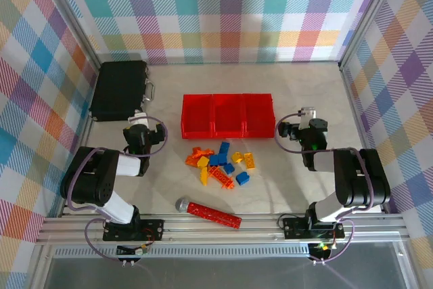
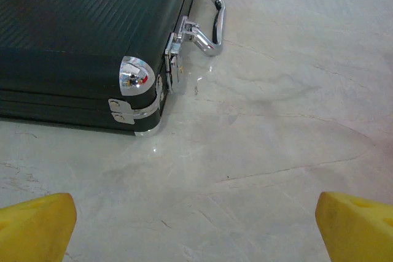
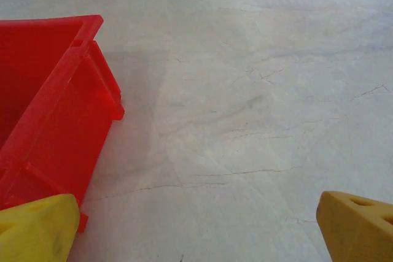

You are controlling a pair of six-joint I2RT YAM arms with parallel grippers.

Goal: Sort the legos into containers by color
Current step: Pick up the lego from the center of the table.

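Your left gripper (image 2: 196,228) and right gripper (image 3: 196,228) gape empty. The legos (image 1: 215,160) huddle touching; you could grab two colours.

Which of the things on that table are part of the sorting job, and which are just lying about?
Part of the job: the legos, a loose pile of orange, blue and yellow bricks; the containers, three joined red bins.
Just lying about: the black case; the long red bar with a grey round end.
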